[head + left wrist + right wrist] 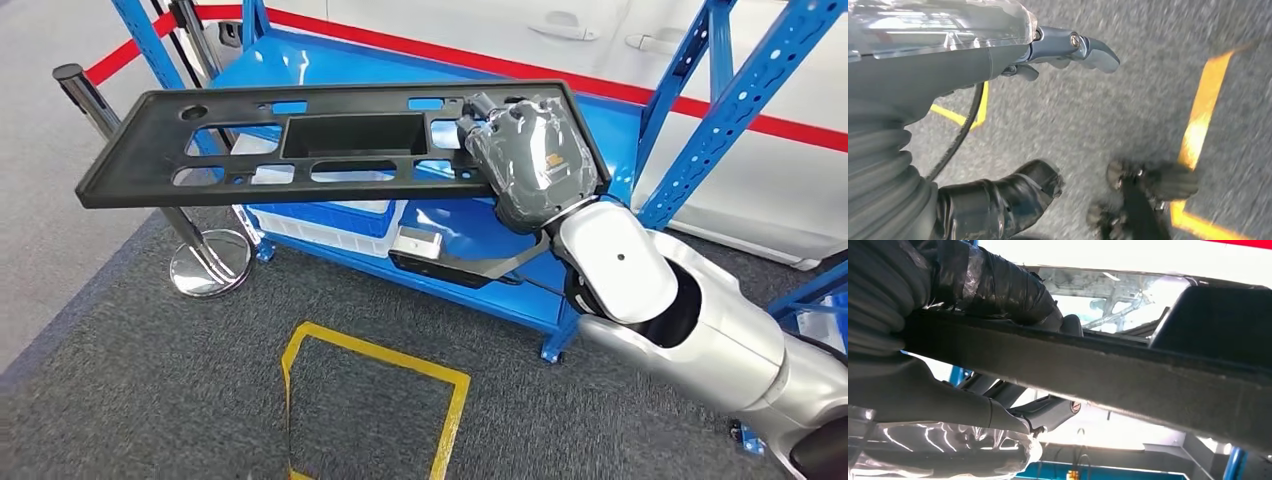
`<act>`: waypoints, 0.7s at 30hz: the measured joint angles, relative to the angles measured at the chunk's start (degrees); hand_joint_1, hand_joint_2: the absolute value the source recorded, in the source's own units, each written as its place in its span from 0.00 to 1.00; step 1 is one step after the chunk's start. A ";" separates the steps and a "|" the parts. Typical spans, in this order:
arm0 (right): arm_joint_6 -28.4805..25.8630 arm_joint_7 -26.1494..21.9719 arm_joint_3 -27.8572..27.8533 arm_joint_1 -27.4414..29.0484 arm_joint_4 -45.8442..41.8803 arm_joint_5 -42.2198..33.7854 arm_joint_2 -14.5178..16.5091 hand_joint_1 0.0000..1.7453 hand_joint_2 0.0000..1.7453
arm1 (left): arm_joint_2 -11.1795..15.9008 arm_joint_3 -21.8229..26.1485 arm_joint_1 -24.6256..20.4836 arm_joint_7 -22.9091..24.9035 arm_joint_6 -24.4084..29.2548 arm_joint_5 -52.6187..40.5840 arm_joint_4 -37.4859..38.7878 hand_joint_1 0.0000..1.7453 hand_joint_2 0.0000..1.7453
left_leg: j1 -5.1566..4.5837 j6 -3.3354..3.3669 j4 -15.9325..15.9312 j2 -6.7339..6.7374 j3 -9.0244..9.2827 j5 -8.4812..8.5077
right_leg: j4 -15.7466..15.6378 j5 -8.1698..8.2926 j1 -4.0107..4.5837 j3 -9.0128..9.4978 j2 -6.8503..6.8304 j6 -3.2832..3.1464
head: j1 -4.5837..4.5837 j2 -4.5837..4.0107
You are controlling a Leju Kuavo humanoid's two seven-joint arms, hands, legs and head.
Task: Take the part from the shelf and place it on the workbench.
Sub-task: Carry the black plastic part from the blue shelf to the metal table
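Observation:
The part is a long flat black plastic panel (300, 145) with several cut-outs and a deep box-shaped pocket in its middle. It hangs level in the air in front of the blue shelf (560, 130). My right hand (530, 160) grips the panel's right end. From the right wrist the panel's dark edge (1128, 375) runs across between my thumb (998, 285) and my fingers (1048, 412). My left hand (1068, 47) hangs over the grey floor with its fingers loosely extended and nothing in them.
A blue metal rack with a white-and-blue bin (330, 225) on its lower level stands ahead. A chrome barrier post (205, 262) is at the left. Yellow tape (380, 400) marks a square on the grey carpet. Red barrier belt behind.

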 joint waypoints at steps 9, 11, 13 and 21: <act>0.18 0.00 0.02 0.18 0.38 -0.20 0.03 1.00 1.00 | 0.09 0.00 -0.11 0.56 -0.18 0.07 -0.03 0.00 1.00 | 2.37 -4.21 0.95 -0.33 6.88 -3.44 | 4.71 3.09 -1.62 -8.46 -0.10 2.46 | -0.24 -0.01; 0.18 -0.02 0.02 0.15 0.45 -0.27 0.03 1.00 1.00 | 0.09 0.00 -0.11 0.63 -0.20 0.07 -0.04 0.00 1.00 | 2.14 -3.00 0.07 -0.75 7.24 -4.21 | 5.30 3.72 -1.33 -9.12 0.08 3.11 | -0.24 -0.01; 0.19 -0.02 0.02 0.17 0.57 -0.37 0.03 1.00 1.00 | 0.13 0.00 -0.07 0.72 -0.20 0.07 -0.04 0.00 1.00 | 2.15 -1.64 0.44 -0.73 6.43 -3.68 | 5.45 3.85 -1.41 -9.52 0.19 3.63 | -0.11 -0.01; 0.24 0.26 0.02 0.16 1.00 -0.26 0.04 1.00 1.00 | 0.13 0.00 -0.18 0.77 -0.13 0.04 -0.04 0.00 1.00 | 0.13 1.53 0.20 -0.39 2.05 -0.04 | 18.17 -5.49 -0.08 -8.91 0.36 1.61 | 0.26 -0.01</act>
